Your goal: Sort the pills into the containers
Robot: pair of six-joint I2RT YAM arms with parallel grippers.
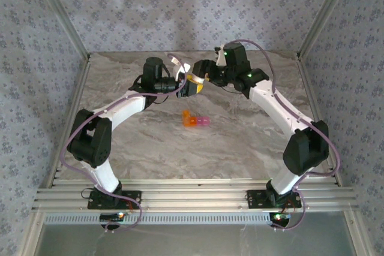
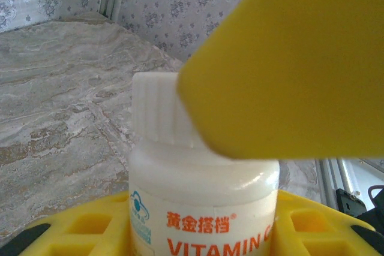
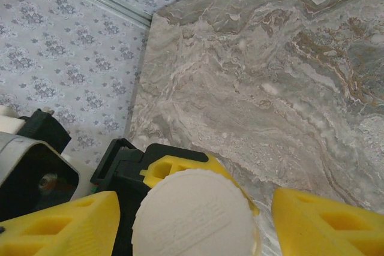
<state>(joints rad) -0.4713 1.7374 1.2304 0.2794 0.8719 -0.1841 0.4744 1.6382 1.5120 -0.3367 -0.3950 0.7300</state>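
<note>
My left gripper (image 2: 203,235) is shut on a white vitamin bottle (image 2: 204,190) with orange lettering, held above the table at the back middle (image 1: 191,86). Its ribbed white cap (image 3: 195,217) sits between the yellow fingers (image 3: 324,220) of my right gripper (image 3: 197,223), which stands open around it with a narrow gap showing on the right side. One right finger (image 2: 288,58) covers part of the cap in the left wrist view. The containers (image 1: 196,120), an orange and pink strip, lie on the table in front of both grippers. The pills are out of view.
The marble table (image 1: 240,142) is walled by patterned panels with metal posts at the back corners (image 1: 78,34). Both arms arch inward and meet at the back middle (image 1: 201,76). An aluminium rail (image 1: 192,199) runs along the near edge.
</note>
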